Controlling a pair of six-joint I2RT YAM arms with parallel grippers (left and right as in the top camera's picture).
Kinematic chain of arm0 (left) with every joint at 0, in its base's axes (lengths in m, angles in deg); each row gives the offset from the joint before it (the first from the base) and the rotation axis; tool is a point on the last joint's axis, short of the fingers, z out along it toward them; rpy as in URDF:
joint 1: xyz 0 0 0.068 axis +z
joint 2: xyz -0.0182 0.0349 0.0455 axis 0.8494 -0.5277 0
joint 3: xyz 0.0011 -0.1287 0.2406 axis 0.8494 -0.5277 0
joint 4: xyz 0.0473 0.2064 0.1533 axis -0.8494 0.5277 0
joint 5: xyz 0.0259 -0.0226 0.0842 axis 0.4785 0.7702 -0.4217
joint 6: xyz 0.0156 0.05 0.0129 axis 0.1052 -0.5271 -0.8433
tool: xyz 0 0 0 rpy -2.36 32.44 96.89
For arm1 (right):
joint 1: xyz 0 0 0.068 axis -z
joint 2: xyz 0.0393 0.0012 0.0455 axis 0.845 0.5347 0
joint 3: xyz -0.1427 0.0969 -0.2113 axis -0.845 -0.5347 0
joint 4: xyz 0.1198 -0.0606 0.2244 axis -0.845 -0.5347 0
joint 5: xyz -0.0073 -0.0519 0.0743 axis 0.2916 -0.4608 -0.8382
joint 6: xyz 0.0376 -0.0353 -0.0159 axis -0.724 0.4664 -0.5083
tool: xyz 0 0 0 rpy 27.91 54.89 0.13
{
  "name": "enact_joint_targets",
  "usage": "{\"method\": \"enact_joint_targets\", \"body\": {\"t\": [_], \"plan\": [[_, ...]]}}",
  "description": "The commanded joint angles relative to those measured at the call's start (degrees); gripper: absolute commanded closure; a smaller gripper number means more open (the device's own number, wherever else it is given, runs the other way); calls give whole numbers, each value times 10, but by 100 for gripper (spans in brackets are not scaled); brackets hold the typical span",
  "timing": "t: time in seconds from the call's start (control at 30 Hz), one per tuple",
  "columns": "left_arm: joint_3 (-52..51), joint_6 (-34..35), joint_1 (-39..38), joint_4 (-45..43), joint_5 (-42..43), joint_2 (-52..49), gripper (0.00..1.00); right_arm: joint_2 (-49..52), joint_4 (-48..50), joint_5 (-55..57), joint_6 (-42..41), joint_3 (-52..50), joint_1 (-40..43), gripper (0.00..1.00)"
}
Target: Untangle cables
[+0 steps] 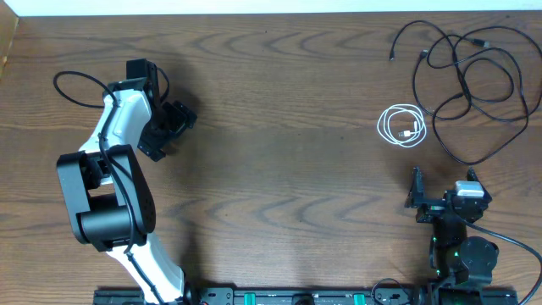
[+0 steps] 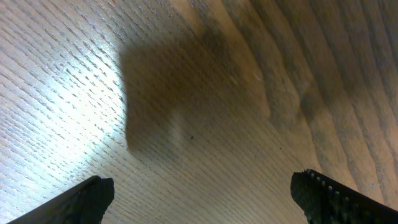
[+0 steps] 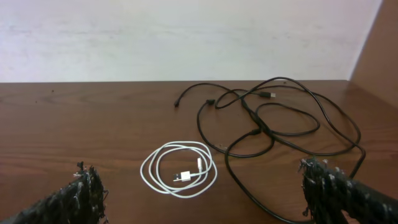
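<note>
Right gripper [image 3: 202,199] gapes wide, empty; white cable coil [image 3: 179,168] just ahead, tangled black cables [image 3: 273,127] beyond. Left gripper [image 2: 202,193], equally wide, hangs over the wooden table [image 2: 186,74].

We see 2 arms. The left arm [image 1: 118,127] wears white shells between bulky black joint housings, and a thin black wire [image 1: 72,85] loops off its wrist. The right arm [image 1: 461,246] is black, with a small green light [image 1: 457,252]. The right fingers [image 3: 84,199] look rough and frayed. The left fingers [image 2: 336,193] show a ridged edge.
</note>
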Motion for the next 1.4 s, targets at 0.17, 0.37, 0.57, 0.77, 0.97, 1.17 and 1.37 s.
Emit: {"method": "enact_joint_targets", "body": {"t": [0.17, 0.37, 0.57, 0.77, 0.97, 1.17, 1.37], "plan": [[-3, -3, -1, 3, -7, -5, 2, -4, -3, 9, -8, -1, -4, 1], [-3, -3, -1, 3, -7, -5, 2, -4, -3, 9, -8, -1, -4, 1], [-3, -3, 0, 3, -7, -8, 2, -4, -3, 9, -8, -1, -4, 1], [-3, -3, -1, 3, -7, 23, 2, -4, -3, 9, -8, -1, -4, 1], [-3, -3, -1, 3, -7, 106, 2, -4, -3, 9, -8, -1, -4, 1], [-3, -3, -1, 3, -7, 216, 2, -4, -3, 9, -8, -1, -4, 1], [-3, -3, -1, 3, -7, 313, 2, -4, -3, 9, -8, -1, -4, 1]]}}
